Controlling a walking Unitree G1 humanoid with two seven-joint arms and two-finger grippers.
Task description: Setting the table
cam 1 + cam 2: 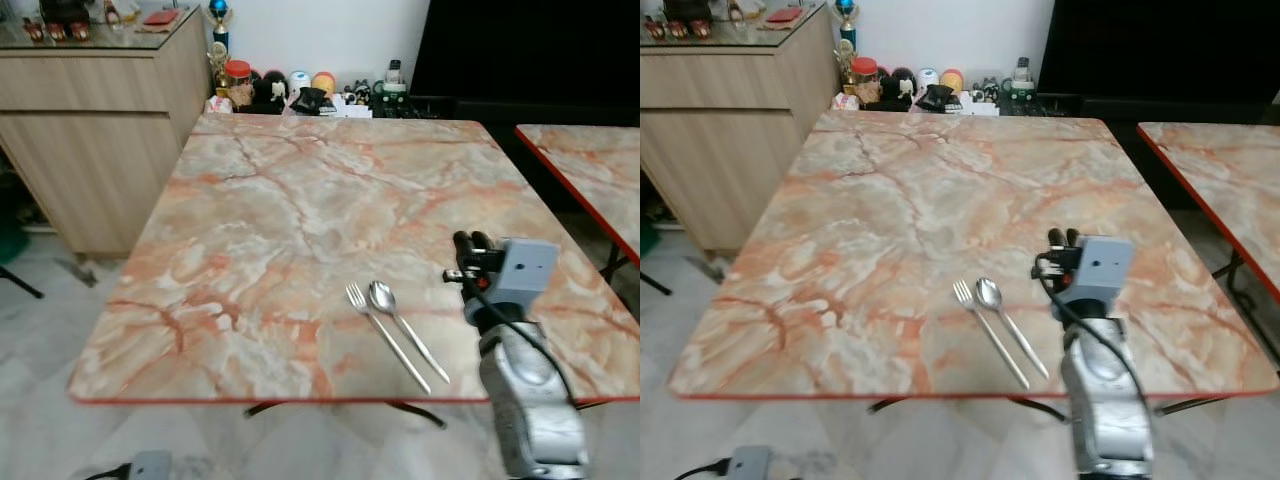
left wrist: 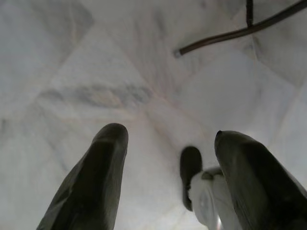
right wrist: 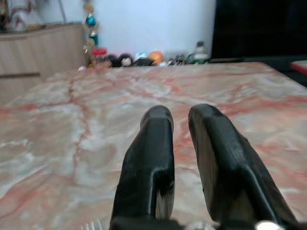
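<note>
We have a fork [image 1: 384, 335] and a spoon [image 1: 404, 329] lying side by side on the desk [image 1: 300, 220], close to its near edge and somewhat toward the near right corner, their heads pointing away from us and their handles angled toward that corner. The two are just beside each other, close enough that we cannot say whether they touch.

Our right gripper [image 1: 472, 241] hangs above the desk just to the right of the spoon, its fingers drawn nearly together with only a slim gap between them and nothing held. Our left gripper [image 2: 168, 158] hangs idle over the pale marble floor [image 2: 96, 72], its fingers apart and empty.

We judge that the step in hand is reaching with the right arm to pick up the fork. The next move is probably taking hold of the fork with the right gripper. Lifting the fork straight away from the spoon should keep the spoon undisturbed.

The desk top is glossy marble-patterned, in pink and orange veins, with a thin red rim. A second desk [image 1: 590, 170] of the same kind stands to the right. A wooden cabinet [image 1: 90, 110] stands at the far left, and small ornaments and jars [image 1: 300, 92] line the white wall behind the far edge.
</note>
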